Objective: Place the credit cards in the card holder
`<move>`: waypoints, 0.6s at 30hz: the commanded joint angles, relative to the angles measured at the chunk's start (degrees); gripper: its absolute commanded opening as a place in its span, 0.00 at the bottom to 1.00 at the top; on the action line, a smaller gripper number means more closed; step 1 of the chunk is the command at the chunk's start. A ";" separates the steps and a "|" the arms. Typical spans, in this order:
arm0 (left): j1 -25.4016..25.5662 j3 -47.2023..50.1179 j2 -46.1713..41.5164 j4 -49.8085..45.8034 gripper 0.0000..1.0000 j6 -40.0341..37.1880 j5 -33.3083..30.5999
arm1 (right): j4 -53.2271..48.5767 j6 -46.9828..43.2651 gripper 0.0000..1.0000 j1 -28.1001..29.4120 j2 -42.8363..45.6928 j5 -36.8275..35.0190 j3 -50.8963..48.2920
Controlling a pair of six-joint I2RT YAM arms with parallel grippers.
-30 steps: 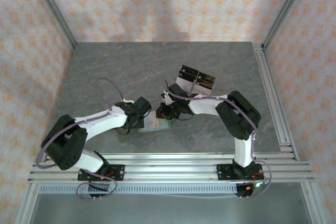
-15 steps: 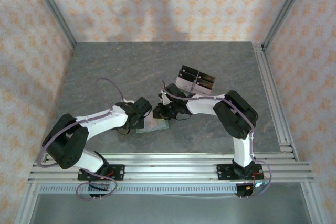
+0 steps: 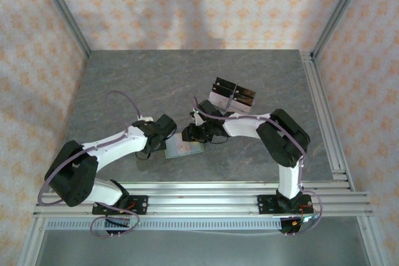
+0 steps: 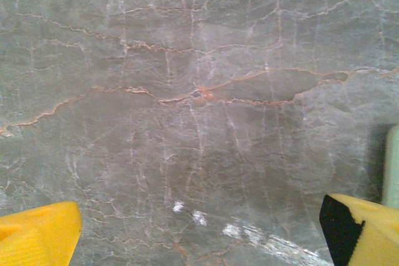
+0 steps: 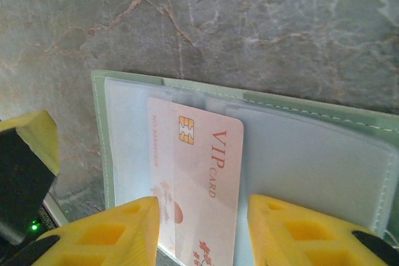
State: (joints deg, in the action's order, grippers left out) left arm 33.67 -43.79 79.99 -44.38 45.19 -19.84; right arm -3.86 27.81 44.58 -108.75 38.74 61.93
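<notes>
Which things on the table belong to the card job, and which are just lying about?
Job:
- open green card holder
- pink VIP card, partly tucked into its pocket
- pale piece at the rack's left end, maybe another card; too small to tell
- clear acrylic rack with black pieces

Lying about:
- nothing

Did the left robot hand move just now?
Yes. The left gripper has slid a little to the left, away from the card holder, whose left edge now shows. The clear rack behind has stayed put.
</notes>
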 commanded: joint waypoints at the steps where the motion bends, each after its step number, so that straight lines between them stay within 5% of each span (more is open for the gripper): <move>1: -0.45 -0.10 -0.36 -1.38 1.00 0.82 -2.04 | -2.30 -0.50 0.43 -0.36 2.00 -2.53 -1.88; 12: -0.34 -0.41 3.29 3.39 1.00 -1.63 2.45 | -7.49 -2.03 0.50 -0.38 6.16 -4.20 0.30; 18: -0.27 -1.16 5.73 4.87 1.00 -2.17 3.57 | -16.01 -5.47 0.41 -0.30 5.94 -10.14 3.40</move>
State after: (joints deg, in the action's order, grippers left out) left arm 33.61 -43.79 84.66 -40.73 43.72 -16.43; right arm -13.28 25.23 44.53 -103.92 33.50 63.07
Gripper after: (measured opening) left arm 0.997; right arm 0.422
